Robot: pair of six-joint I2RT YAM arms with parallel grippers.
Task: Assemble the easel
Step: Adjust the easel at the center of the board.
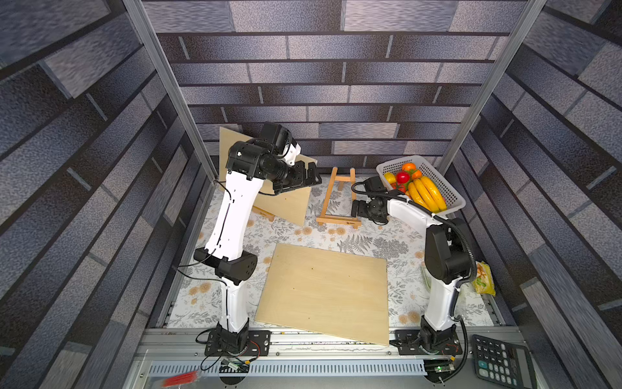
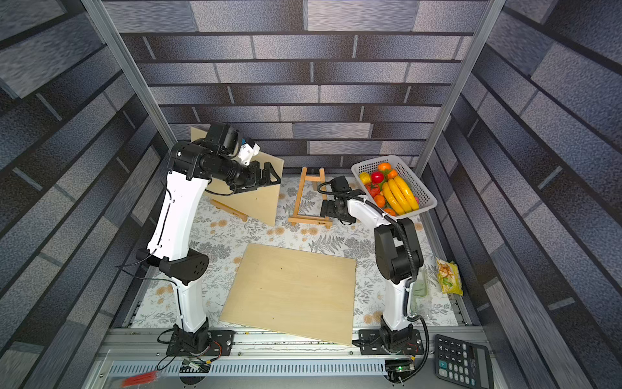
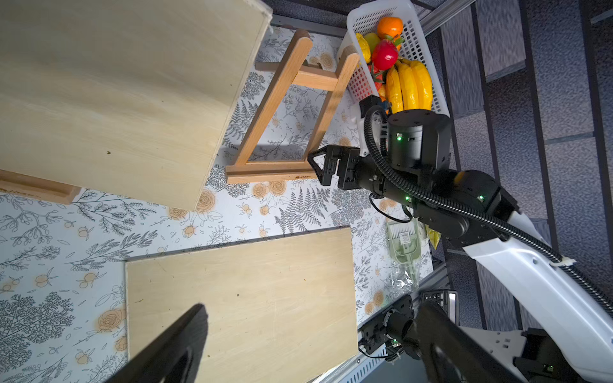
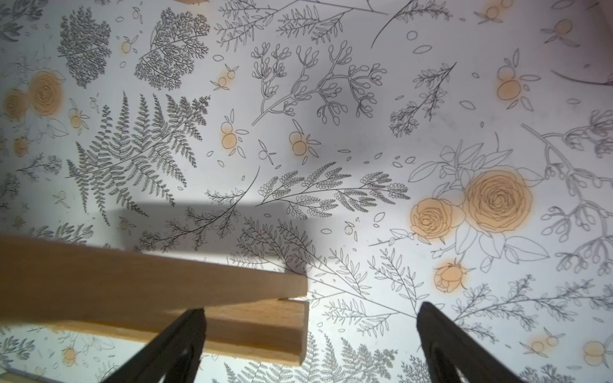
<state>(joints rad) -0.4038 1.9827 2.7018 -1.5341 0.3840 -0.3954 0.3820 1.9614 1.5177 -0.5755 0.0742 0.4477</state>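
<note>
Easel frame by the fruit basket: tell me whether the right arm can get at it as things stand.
Probably yes. The right gripper is open, right beside the bottom ledge of the easel frame, with nothing between them; the fruit basket is on the gripper's other side.

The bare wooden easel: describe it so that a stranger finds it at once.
Start at the white fruit basket in the far right corner of the table. To its left is the bare easel, a ladder-like wooden frame. Unlike the other easel, mostly hidden behind a board, it is uncovered.
</note>
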